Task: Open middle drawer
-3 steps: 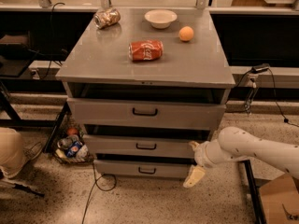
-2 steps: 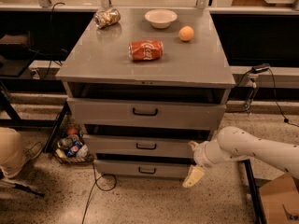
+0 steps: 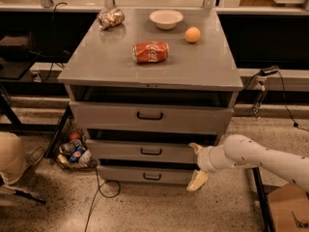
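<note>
End effector [image 3: 197, 163] at right end of middle drawer [image 3: 116, 152] front, fingers spread wide, nothing held. Handle [image 3: 151, 151] well left of it. Advice: shift left, straddle loop squarely, close firmly, pull straight out, level.

The grey cabinet top [image 3: 193, 66] carries four things: a crumpled can [image 3: 111, 18] at the far left, a white bowl [image 3: 166, 18] far centre, an orange ball [image 3: 192, 35] just right of it, and a red soda can [image 3: 151, 52] lying on its side mid-top. My gripper [image 3: 197, 164] hangs below it at the near right, fingers spread.
</note>
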Action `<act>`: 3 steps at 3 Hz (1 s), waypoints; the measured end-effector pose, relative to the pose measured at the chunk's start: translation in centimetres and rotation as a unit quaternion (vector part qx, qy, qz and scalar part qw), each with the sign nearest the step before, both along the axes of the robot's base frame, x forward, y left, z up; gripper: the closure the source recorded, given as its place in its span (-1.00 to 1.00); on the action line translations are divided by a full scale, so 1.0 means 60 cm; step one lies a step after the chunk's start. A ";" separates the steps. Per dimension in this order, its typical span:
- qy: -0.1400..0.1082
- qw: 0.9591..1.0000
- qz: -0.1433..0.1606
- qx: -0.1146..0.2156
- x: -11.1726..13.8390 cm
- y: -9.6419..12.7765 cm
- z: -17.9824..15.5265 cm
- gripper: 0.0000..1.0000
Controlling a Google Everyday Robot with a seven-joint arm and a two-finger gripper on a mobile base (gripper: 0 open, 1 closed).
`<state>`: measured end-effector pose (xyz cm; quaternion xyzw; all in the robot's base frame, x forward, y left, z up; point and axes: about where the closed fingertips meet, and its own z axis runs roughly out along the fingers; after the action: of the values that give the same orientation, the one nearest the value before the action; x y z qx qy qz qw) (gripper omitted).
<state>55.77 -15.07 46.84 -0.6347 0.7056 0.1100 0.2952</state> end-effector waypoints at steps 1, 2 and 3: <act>-0.036 0.999 0.011 0.002 0.024 0.006 0.002 -1.00; -0.048 0.999 0.018 -0.003 0.053 0.019 -0.013 -1.00; -0.049 0.998 0.026 -0.003 0.087 0.038 -0.042 -1.00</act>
<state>61.01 -12.77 44.30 -0.6587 0.6737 0.0841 0.3243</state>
